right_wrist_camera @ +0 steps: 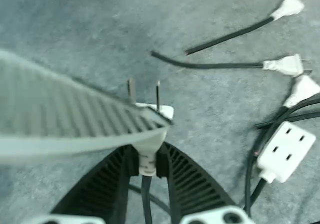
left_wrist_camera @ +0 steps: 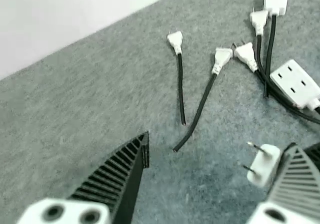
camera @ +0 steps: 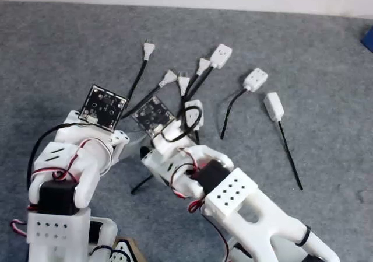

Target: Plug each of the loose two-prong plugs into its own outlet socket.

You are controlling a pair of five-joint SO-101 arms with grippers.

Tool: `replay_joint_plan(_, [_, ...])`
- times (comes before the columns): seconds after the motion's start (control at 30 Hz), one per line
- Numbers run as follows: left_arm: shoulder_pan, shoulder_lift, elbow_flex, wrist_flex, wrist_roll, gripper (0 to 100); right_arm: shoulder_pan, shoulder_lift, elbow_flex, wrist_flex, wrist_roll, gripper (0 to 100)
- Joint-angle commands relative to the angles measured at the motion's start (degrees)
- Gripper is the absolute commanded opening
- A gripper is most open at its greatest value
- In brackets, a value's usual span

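The right claw (right_wrist_camera: 148, 151) grips a two-prong plug (right_wrist_camera: 148, 163) by its body, prongs pointing outward over the grey worktop (right_wrist_camera: 75, 24), while the left claw (left_wrist_camera: 220, 141) gapes wide just beside it, an outlet socket (right_wrist_camera: 285, 151) lying near.

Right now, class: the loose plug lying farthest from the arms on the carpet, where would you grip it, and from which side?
Probably the white plug body, not its black cord. It lies flat, its prongs pointing away from the robot, so come down from above on the cord side, closing across its width and leaving the prongs free.
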Motion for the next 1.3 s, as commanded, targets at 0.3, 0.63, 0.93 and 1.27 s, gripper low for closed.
replay_joint_plan(0.3, [-2.59,-0.66,13.05,-9.76,0.35,40,3.47,-19.56,-0.57,10.51,-0.09,0.8])
replay_joint_plan(0.63, [-2.59,-0.66,13.23,-9.58,0.44,40,4.79,-20.79,-0.13,12.70,0.00,0.8])
replay_joint_plan(0.93, [-7.08,-0.22,13.41,-9.67,1.05,39,13.93,-19.65,-2.33,25.45,6.33,0.8])
replay_joint_plan(1.27, [-7.34,-0.13,16.22,-6.33,8.26,39,12.62,4.00,-29.49,51.21,25.32,0.8])
